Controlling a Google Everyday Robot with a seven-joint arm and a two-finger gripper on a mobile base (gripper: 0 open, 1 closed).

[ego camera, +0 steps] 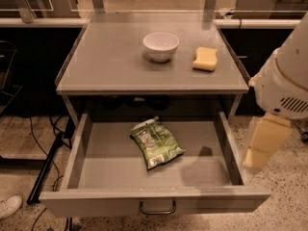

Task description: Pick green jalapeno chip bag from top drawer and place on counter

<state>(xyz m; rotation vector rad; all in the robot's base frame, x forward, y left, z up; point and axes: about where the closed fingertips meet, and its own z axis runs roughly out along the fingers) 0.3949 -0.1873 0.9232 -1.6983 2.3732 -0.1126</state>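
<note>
The green jalapeno chip bag (155, 143) lies flat in the middle of the open top drawer (154, 201), which is pulled out towards me, its dark loop handle (157, 209) at the front. The counter (120, 57) is the grey table top above the drawer. My gripper (261, 146) hangs from the white arm (284, 78) at the right. It is just outside the drawer's right wall, to the right of the bag and apart from it.
A white bowl (160, 45) and a yellow sponge (205, 58) stand on the counter's far right half. A pale ledge (250, 23) runs behind. Black cables (43, 143) and a shoe (8, 207) lie on the floor at the left.
</note>
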